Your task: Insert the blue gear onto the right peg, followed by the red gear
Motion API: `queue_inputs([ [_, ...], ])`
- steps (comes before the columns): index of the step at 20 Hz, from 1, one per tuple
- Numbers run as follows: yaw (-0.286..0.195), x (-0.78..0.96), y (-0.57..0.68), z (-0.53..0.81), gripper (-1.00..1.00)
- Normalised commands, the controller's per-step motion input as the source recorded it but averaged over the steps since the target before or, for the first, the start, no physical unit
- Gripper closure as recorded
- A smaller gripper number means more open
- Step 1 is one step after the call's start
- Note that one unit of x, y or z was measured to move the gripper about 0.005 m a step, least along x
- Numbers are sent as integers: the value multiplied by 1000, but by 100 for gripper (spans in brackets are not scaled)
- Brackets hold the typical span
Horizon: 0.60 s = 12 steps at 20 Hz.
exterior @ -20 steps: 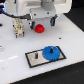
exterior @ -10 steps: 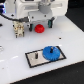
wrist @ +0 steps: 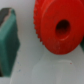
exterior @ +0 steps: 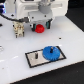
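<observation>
Gear, red (wrist: pixel 56 29) | round, toothed plastic, raised hub | blue gear (exterior: pixel 50 52) flat

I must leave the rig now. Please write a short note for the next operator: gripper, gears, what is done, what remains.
Gripper: hangs right above the red gear; the wrist view shows the gear between the green fingers, but open or shut cannot be told.
Blue gear: lies on the grey plate, toward the exterior view's right; that step looks done.
Red gear: on the white table, off the plate.
Left: grasp the red gear and put it on the free peg beside the blue one.
</observation>
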Motion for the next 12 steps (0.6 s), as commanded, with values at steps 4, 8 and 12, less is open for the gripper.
queue_inputs([
  [4,0,16,4,26,100],
  [8,0,170,15,439,100],
  [12,0,311,2,505,100],
])
